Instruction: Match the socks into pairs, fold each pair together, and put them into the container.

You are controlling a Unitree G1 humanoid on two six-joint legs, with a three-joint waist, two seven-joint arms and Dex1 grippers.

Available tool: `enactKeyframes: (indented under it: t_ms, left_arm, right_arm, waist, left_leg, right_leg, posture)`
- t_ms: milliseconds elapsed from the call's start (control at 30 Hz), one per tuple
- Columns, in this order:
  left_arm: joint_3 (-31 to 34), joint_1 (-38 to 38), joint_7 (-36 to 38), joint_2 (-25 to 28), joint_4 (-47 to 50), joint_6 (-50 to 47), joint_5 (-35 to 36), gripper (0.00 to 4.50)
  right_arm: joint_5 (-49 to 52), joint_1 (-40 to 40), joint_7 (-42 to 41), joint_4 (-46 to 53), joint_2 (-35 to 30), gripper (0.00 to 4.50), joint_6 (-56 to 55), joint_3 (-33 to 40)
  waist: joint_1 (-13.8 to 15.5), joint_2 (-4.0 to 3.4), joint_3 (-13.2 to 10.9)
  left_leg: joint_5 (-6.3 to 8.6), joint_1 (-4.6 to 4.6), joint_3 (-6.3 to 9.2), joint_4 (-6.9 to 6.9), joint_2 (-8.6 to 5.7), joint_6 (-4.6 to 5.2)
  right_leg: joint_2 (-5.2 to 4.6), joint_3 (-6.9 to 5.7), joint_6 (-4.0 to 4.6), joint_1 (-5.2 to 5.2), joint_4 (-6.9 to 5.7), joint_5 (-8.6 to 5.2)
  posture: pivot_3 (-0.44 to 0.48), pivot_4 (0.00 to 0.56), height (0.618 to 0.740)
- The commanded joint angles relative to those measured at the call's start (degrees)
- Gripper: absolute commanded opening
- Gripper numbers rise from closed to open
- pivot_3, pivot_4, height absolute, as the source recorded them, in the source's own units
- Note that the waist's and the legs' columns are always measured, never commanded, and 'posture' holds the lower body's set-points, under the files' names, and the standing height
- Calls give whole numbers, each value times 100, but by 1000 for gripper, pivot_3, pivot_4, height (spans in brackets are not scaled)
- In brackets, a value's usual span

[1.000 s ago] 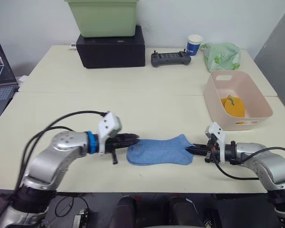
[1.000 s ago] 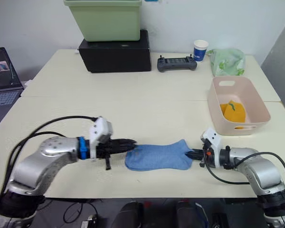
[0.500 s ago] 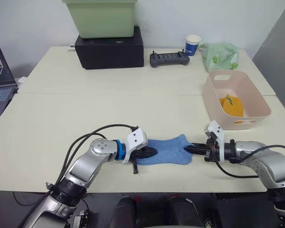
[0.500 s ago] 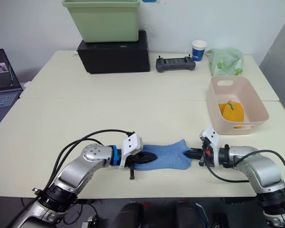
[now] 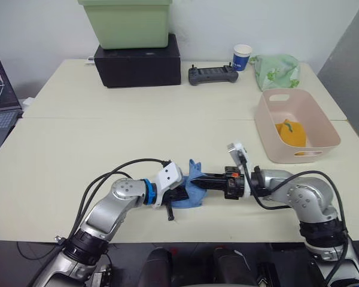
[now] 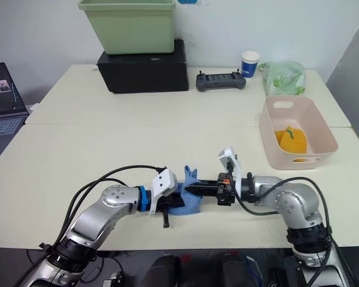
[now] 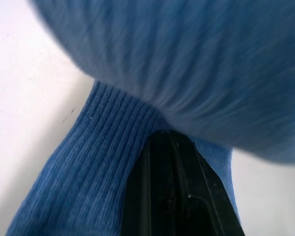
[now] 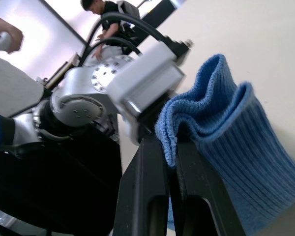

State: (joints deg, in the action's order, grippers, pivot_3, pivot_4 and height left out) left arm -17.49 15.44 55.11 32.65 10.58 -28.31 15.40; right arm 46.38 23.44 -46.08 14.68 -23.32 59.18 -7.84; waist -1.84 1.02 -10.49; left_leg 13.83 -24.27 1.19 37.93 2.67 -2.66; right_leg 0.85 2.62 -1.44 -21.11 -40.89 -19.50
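A light blue sock lies doubled over near the table's front edge, one end raised. My left gripper is shut on its left part, and the black fingers are pressed together under blue ribbed fabric. My right gripper reaches in from the right and is shut on the sock's raised end, directly above the left gripper. The pink container stands at the right with a mustard-orange sock inside.
A green tub sits on a black box at the back. A controller, a paper cup and a green bag lie behind the container. A laptop is at the far left.
My right gripper has carried the sock's right end leftwards over the rest, folding the sock in half. The left gripper has come down on the sock.
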Motion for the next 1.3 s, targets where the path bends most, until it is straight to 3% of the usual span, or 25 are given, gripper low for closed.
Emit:
enactKeyframes:
  t_ms: [33, 100, 133, 200, 367, 500, 667, 800, 900, 1100, 1300]
  left_arm:
    - [273, -142, -42, 227, 86, -435, 124, 62]
    - [421, -155, -71, 323, 169, -558, 189, 62]
    - [526, -179, -32, 412, 244, -673, 287, 0]
    - [830, -200, 109, 624, 404, -914, 576, 0]
    - [1390, -88, 166, 746, 471, -1460, 1218, 0]
    - [1790, -119, 364, 1098, 358, -1631, 1454, 0]
    - [2258, -50, 660, 1733, 125, -1422, 1455, 0]
    - [2383, 148, 940, 1960, 282, -1313, 1633, 0]
    - [2090, 250, 967, 1738, 694, -1444, 1839, 0]
    - [1163, 177, 722, 1280, 841, -1077, 1314, 0]
    - [521, -30, 484, 1247, -3, -234, 235, 0]
  right_arm:
    - [-25, 136, -54, 11, 87, 0, -173, -19]
    - [-32, 152, -56, 6, 120, 0, -190, -29]
    - [-29, 163, -57, 7, 148, 423, -202, -35]
    - [78, 208, -20, 25, 279, 729, -153, -10]
    - [521, 312, 59, 123, 554, 2371, 153, 186]
    - [1103, 442, 131, 176, 568, 2371, 544, 487]
    - [76, 327, 244, 117, 167, 2371, -231, 140]
    - [-1032, 209, -75, 9, -250, 1080, -1294, -510]
    - [-1982, 235, -364, -182, -424, 41, -2278, -1211]
    - [-2440, 208, -696, -469, -365, 41, -2734, -1570]
    - [-2163, 54, -669, -291, -517, 41, -2247, -1069]
  waist:
    - [-1, 0, 0]
    - [-6, 0, 0]
    - [-5, 0, 0]
    - [-15, 1, -1]
    - [-4, 0, -2]
    - [-4, 4, -5]
    - [-3, 3, -6]
    - [4, 2, -7]
    - [1, 2, -7]
    - [2, 3, -8]
    - [10, 3, -8]
  left_leg:
    - [0, 0, 1, 0, 1, 0]
    - [0, -1, 1, 0, 2, 0]
    - [0, -1, 2, 0, 2, 0]
    - [0, -1, 1, -1, 4, 0]
    - [0, -4, 3, -2, 7, 0]
    - [0, -9, 1, -1, 4, 0]
    - [0, -9, 1, -3, 4, 0]
    - [0, -13, -3, -4, 3, 0]
    - [0, -14, -9, -3, 2, 0]
    - [0, -15, -8, -1, 4, -1]
    - [0, -15, -5, -1, 3, -1]
  right_leg:
    - [0, -1, 0, -1, -1, 0]
    - [0, 0, 0, -2, -2, 0]
    - [0, -1, 0, -3, -3, 0]
    - [0, 0, 0, -6, -5, 0]
    - [0, -4, 0, -10, -7, 0]
    - [-1, -4, 0, -11, -3, 0]
    - [-2, -4, 0, -15, -2, 0]
    - [-2, -4, 0, -21, 1, -1]
    - [-3, 0, -1, -22, 2, -1]
    - [-2, 2, 0, -23, -2, 0]
    - [-2, 1, 1, -23, -2, 0]
  posture:
    - [0, 150, 740]
    - [0, 150, 740]
    - [0, 150, 740]
    - [0, 150, 740]
    - [0, 150, 740]
    - [0, 150, 740]
    - [0, 150, 740]
    - [0, 150, 740]
    - [0, 150, 740]
    - [0, 150, 740]
    - [0, 150, 740]
